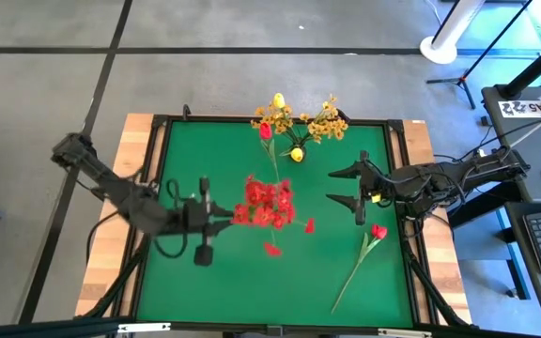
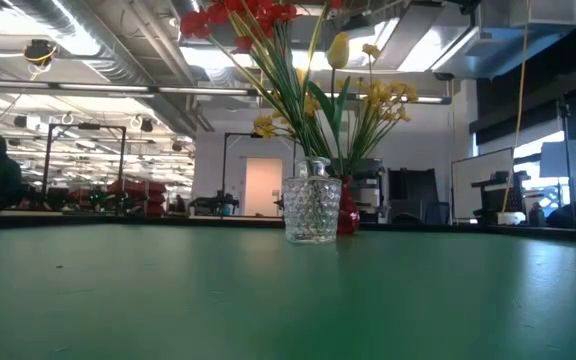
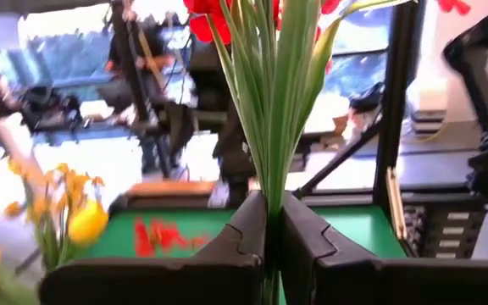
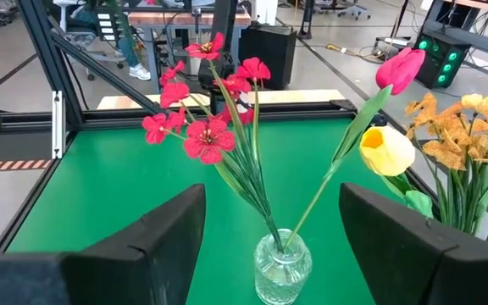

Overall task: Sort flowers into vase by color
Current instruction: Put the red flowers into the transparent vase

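My left gripper (image 3: pixel 274 199) (image 1: pixel 225 218) is shut on a cluster of small red blossoms (image 3: pixel 214 21) left of the table's middle. A clear glass vase (image 4: pixel 282 263) (image 2: pixel 312 210) stands mid-table. It holds a red tulip (image 4: pixel 399 68) and another red cluster (image 4: pixel 206 135) by their stems. My right gripper (image 4: pixel 274 193) (image 1: pixel 344 186) hangs open just right of that vase, touching nothing. Yellow-orange sprays (image 1: pixel 319 122) and a yellow tulip (image 4: pixel 386 151) stand behind it toward the far edge. One red tulip (image 1: pixel 369 246) lies flat on the near right. My left gripper pinches the cluster's bundled green stems (image 3: pixel 271 161) between its two fingers. The fingers lie level, coming from the table's left, across the stems. The stems stand upright with the blossoms above the fingers. The fingers hide the stems' lower end.
A red vase (image 2: pixel 347 216) stands close behind the glass one. A black frame (image 1: pixel 158 141) rims the green mat (image 1: pixel 214 282), which lies bare at the near left. People and benches show in the room beyond.
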Motion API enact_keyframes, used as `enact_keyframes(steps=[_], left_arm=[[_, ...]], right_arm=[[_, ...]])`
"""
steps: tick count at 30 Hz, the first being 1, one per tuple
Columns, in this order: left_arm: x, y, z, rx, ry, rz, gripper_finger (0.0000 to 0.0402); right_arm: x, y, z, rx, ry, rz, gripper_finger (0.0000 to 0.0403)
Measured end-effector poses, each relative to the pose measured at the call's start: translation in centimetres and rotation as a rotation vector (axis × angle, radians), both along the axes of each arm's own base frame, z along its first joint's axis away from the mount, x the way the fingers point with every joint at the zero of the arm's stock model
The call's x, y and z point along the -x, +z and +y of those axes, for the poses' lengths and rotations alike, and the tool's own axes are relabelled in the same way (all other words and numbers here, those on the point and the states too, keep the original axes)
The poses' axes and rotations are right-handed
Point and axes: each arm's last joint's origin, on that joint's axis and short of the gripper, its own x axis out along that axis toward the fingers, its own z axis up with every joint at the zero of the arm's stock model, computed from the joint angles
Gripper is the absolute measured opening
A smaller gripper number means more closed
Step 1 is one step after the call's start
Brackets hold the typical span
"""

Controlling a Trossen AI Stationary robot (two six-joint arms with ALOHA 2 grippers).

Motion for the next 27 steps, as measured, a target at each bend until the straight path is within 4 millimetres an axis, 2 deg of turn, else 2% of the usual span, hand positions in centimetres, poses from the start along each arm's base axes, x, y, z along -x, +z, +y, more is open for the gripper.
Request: enact_keyframes(steps=[6,8,12,21,27], left_arm=[[-1.1,2.1,4.5,-0.036,-0.072,-0.132,0.0006],[-1.3,1.9,5.9,-0.050,-0.097,-0.176,0.0006],[-1.3,0.4,9.1,-0.052,-0.093,-0.260,0.0006],[0.5,-4.4,15.6,-0.003,-0.124,-0.549,0.0006],[-0.2,-7.5,18.4,0.042,-0.126,-0.560,0.0006]], right_arm=[[-0.2,-0.2,0.1,0.001,0.003,0.011,0.0270],[-0.3,-0.2,0.1,-0.003,0.014,0.013,0.0270],[-0.6,-0.5,0.3,-0.003,0.025,0.035,0.0270],[-1.5,-1.2,0.6,0.002,0.032,0.067,0.0270],[-2.4,-1.7,0.9,0.011,0.033,0.078,0.0270]])
